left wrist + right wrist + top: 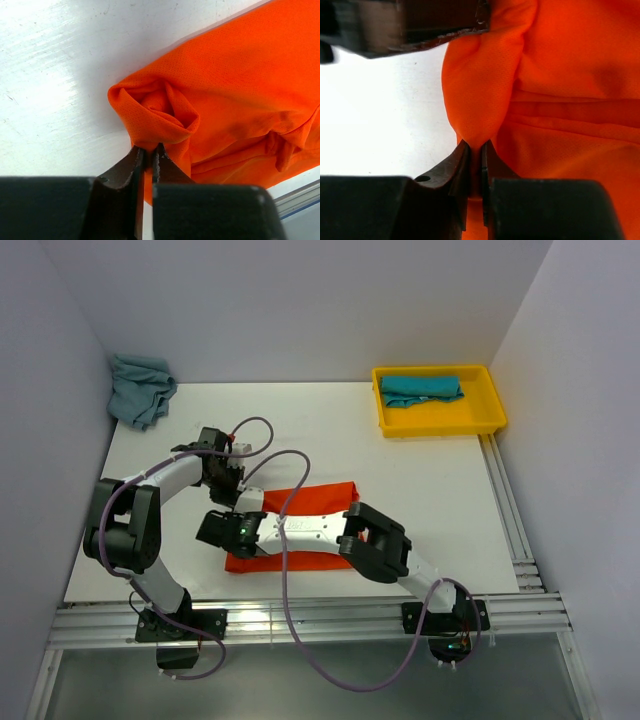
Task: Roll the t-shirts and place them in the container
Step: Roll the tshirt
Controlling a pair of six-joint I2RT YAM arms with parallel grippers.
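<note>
The orange-red t-shirt (pixel 318 498) lies folded as a long strip on the white table, partly under the right arm. Its left end is curled into a small roll (pixel 155 112). My left gripper (pixel 232 490) is shut on the roll's far edge; the wrist view shows cloth pinched between the tips (pixel 148 150). My right gripper (pixel 222 530) is shut on the roll's middle. The orange cloth also fills the right wrist view (pixel 560 100). A teal t-shirt (pixel 421 387) lies rolled in the yellow tray. A grey-blue t-shirt (pixel 140 388) lies crumpled at the back left.
The yellow tray (pixel 490 410) stands at the back right corner. White walls enclose the table on three sides. An aluminium rail (pixel 510 510) runs along the right edge and another along the front (pixel 300 620). Purple cables (pixel 285 490) loop over the arms.
</note>
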